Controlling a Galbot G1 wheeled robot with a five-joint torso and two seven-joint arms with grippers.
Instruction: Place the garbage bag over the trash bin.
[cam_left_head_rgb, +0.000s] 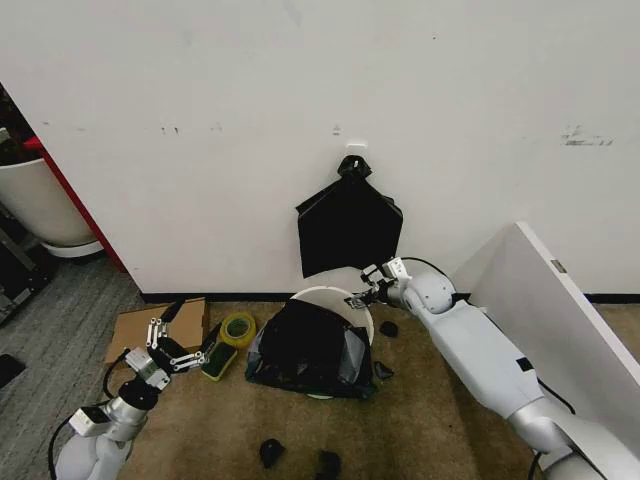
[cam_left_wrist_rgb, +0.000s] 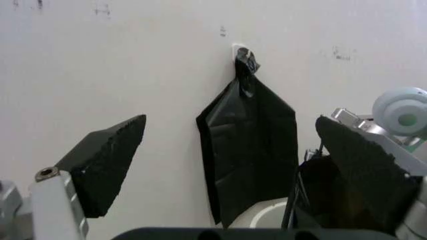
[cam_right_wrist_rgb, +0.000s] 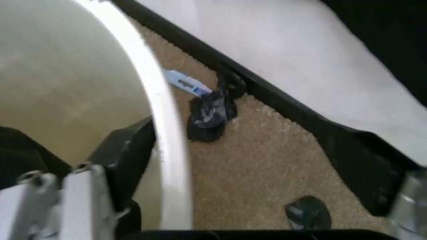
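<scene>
Against the white wall, the garbage bag (cam_left_head_rgb: 310, 350) is draped over the trash bin's (cam_left_head_rgb: 335, 297) front half, whose rear rim is straddled by the spread-fingered right gripper (cam_left_head_rgb: 368, 290); no plastic is caught there; the left gripper (cam_left_head_rgb: 172, 345) is parked, unclenched.

Office-like room; scuffed white wall (cam_left_head_rgb: 200, 70); tan carpet (cam_left_head_rgb: 420, 420); black baseboard (cam_left_head_rgb: 190, 296)

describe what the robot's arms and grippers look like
Both arms are smooth white-grey shells. The right arm carries a small black square marking, and a black cable loops at its wrist. The left arm has a black cable too. Each gripper, left and right, is silver metal; the fingers wear black textured wedge pads.
</scene>
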